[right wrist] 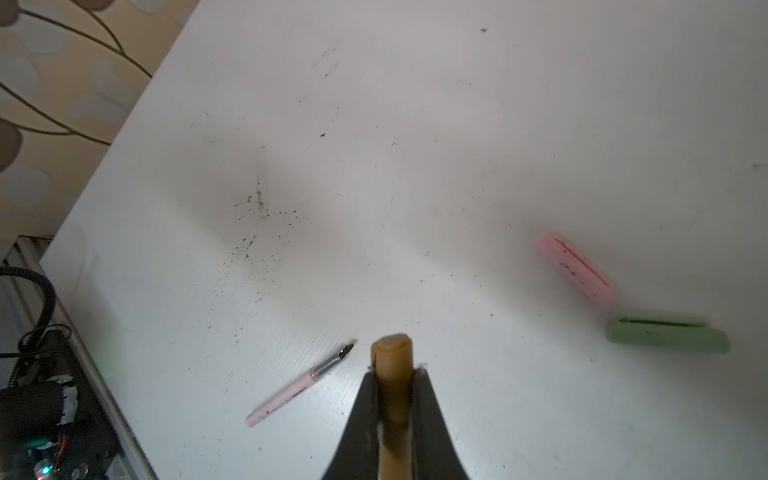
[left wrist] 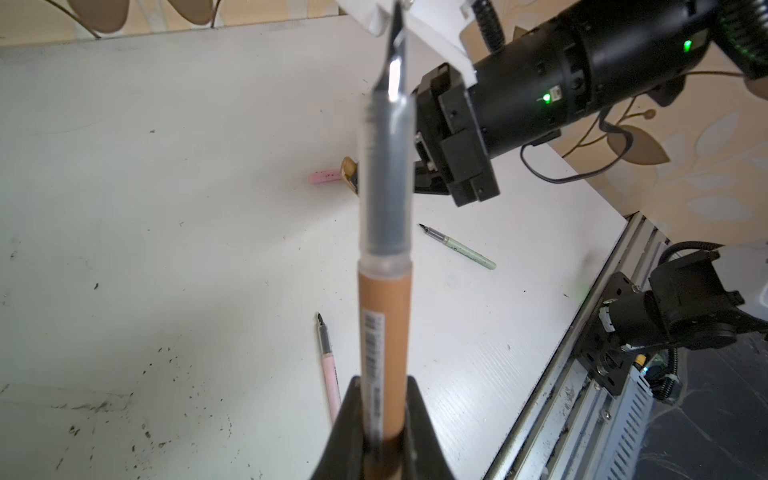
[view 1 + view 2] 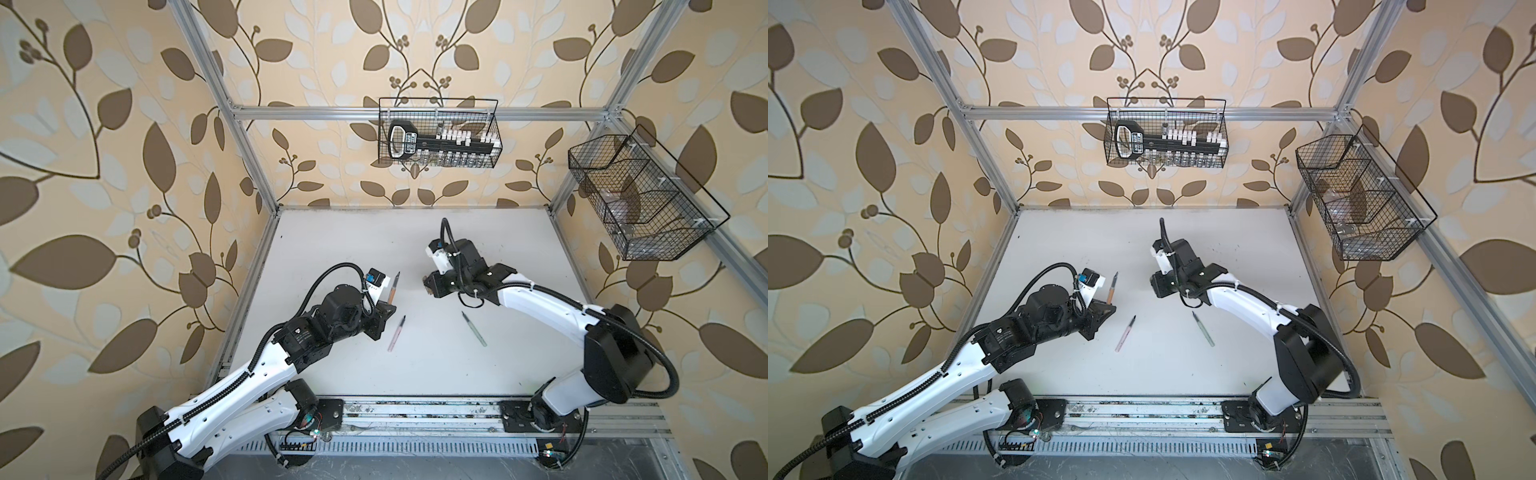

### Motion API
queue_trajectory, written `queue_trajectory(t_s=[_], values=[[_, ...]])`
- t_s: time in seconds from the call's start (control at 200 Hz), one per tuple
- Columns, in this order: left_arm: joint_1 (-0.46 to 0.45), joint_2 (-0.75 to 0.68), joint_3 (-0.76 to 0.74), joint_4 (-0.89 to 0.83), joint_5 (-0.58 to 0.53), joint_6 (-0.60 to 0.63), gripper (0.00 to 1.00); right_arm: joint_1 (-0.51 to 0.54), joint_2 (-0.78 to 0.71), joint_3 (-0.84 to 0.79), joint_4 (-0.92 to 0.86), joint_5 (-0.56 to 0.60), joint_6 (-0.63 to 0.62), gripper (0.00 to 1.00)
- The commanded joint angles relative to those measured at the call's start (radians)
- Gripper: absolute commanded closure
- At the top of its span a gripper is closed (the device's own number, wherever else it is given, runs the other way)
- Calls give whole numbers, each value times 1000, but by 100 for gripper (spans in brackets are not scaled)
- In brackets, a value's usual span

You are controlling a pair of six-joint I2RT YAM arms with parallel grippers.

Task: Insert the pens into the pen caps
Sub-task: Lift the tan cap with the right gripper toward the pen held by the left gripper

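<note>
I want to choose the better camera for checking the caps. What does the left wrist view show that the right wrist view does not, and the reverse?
Only the left wrist view: the brown pen clamped in the left gripper, and the green pen lying on the table. Only the right wrist view: the green cap, lying near the pink cap. Both: the pink pen, the pink cap, and the brown cap in the right gripper, though the left wrist view shows only a sliver of that cap behind the brown pen.
</note>
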Motion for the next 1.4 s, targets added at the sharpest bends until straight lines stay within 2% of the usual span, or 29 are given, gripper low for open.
queue_trajectory(t_s=[0.0,0.155,0.25,0.275,0.38,0.625,0.755,1.0,1.205,1.395], values=[[3,1,3,85,50,28,92,-5,-90,-79,153,-59,39,100],[3,10,19,39,36,43,92,1,-73,-61,87,-6,39,100],[3,10,22,32,36,43,92,7,-90,-74,117,-25,39,100],[3,9,20,37,37,43,92,7,-95,-76,125,-31,107,100],[3,15,21,57,52,41,91,8,-144,-87,174,-70,127,100],[3,43,38,95,109,50,91,-9,-291,-178,414,-228,257,100],[3,51,50,98,149,59,91,-7,-348,-215,504,-268,304,100],[2,51,51,117,188,54,91,-13,-424,-307,730,-267,426,100],[3,51,48,131,200,49,91,0,-421,-374,952,-239,540,100],[3,54,52,134,206,48,92,32,-391,-371,1030,-220,556,100]])
